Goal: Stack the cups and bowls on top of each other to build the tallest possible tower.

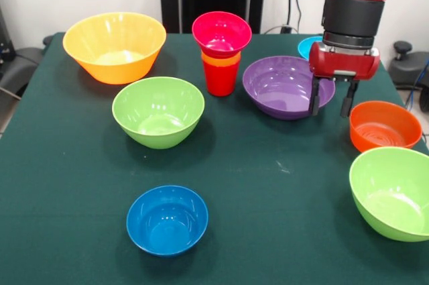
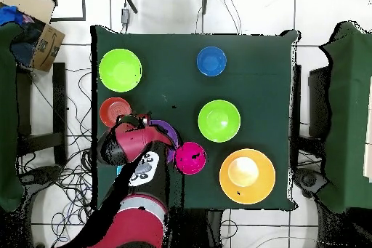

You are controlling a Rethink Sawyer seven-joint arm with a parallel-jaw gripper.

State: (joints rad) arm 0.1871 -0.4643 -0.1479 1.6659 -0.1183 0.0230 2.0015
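The tower [image 1: 221, 57] is a red cup with an orange cup in it and the small pink bowl [image 1: 222, 33] on top; from above only the pink bowl [image 2: 190, 158] shows. My gripper [image 1: 332, 102] hangs open and empty over the right rim of the wide purple bowl [image 1: 285, 86], just left of the orange bowl [image 1: 384, 125]. Also on the table: the large yellow-orange bowl [image 1: 114, 46], a lime green bowl [image 1: 158, 110], a second lime green bowl [image 1: 394, 192], the dark blue bowl [image 1: 167, 220], and the light blue bowl [image 1: 308, 46], mostly hidden behind the arm.
The green table [image 1: 268, 231] carries all the bowls. In the overhead view my arm [image 2: 138, 180] covers most of the purple bowl [image 2: 166, 130]. A cardboard box [image 2: 40, 30] sits off the table at the upper left.
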